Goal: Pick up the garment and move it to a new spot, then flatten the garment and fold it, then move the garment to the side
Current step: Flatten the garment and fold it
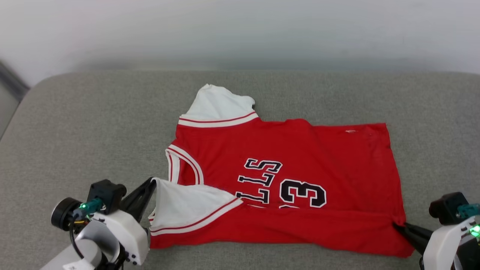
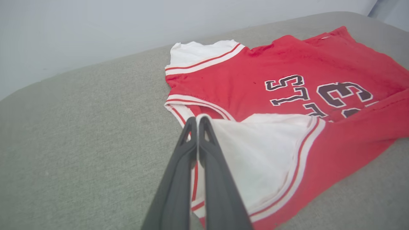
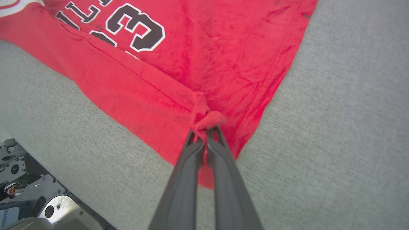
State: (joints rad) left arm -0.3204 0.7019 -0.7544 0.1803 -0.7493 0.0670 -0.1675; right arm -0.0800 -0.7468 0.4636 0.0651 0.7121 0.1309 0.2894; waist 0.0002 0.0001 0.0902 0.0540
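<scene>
The red jersey-style T-shirt with white sleeves (image 1: 285, 150) lies mid-frame on the grey upholstered cushion (image 1: 75, 123), its lower edge turned over: folding seems under way. The left tool (image 1: 152, 183), lower left, is clamped on the white sleeve's edge, and the right tool (image 1: 398, 226), lower right, on the red hem corner. Next, both should probably let go of their edges.

Plain indoor room, home or lab unclear: grey upholstered cushion (image 1: 75, 123) against a pale wall (image 1: 240, 30).
</scene>
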